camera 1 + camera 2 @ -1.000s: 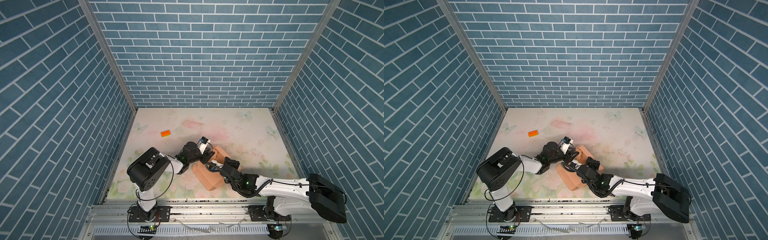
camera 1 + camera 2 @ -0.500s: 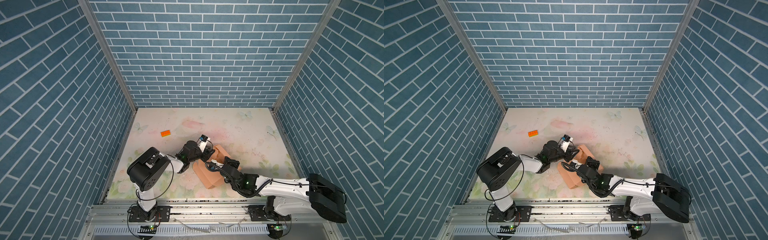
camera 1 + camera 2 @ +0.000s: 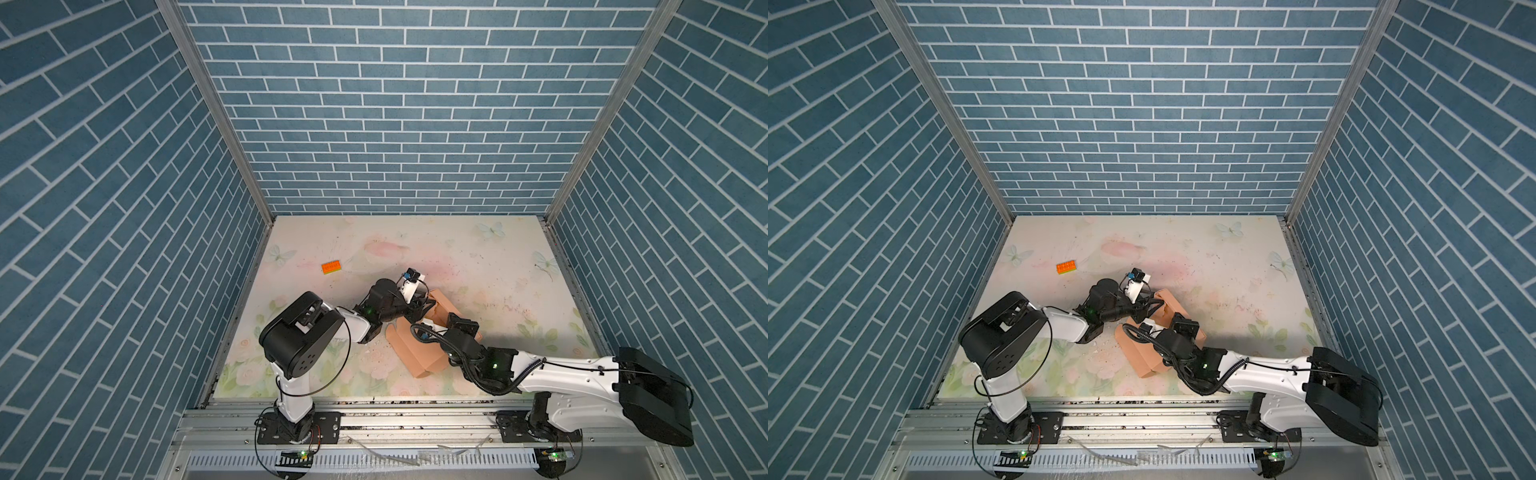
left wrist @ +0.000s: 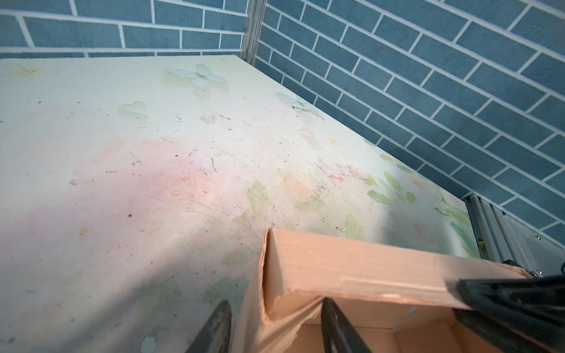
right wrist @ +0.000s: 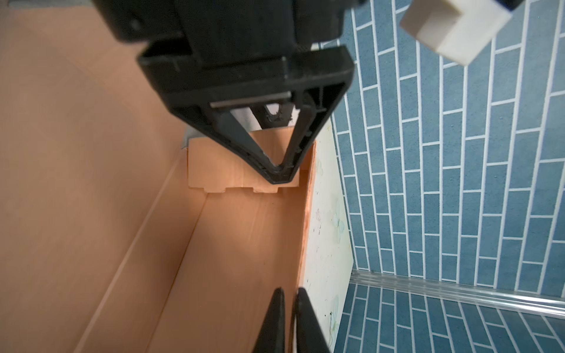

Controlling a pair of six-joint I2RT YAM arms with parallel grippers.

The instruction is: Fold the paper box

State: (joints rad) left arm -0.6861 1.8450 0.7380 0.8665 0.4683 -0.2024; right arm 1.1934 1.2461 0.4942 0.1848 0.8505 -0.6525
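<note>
Hardly anything has shifted in the last second. The orange brick (image 3: 331, 267) lies untouched at about 10 o'clock on the surface (image 3: 478, 257), well apart from the work.

The left end effector (image 4: 275, 305) has kept its place at the 11 o'clock corner of the box (image 3: 415, 353). In the left wrist view its fingers (image 4: 217, 324) stand apart, one outside the corner wall and one inside it. Whether they bite the cardboard or merely bracket it I cannot tell.

The box sits just off the middle of the surface toward 5 o'clock, lying on a slant. It has at most crept a touch toward 9 o'clock. It looks half formed. Walls stand along at least two sides, a notched end flap is raised at the far corner, and a broad panel on the other long side is not yet closed over.

The right end effector (image 5: 289, 293) has stayed at the 3 o'clock wall. Its fingers are pressed nearly together, apparently pinching that wall's rim.

The stillness suggests a hold-and-set step, with one arm steadying the long wall while the other works the corner. I judge the fold to be about midway: the corner has yet to lock and the open panel has yet to come down. If the left fingers let go too soon, the corner may spring back.
</note>
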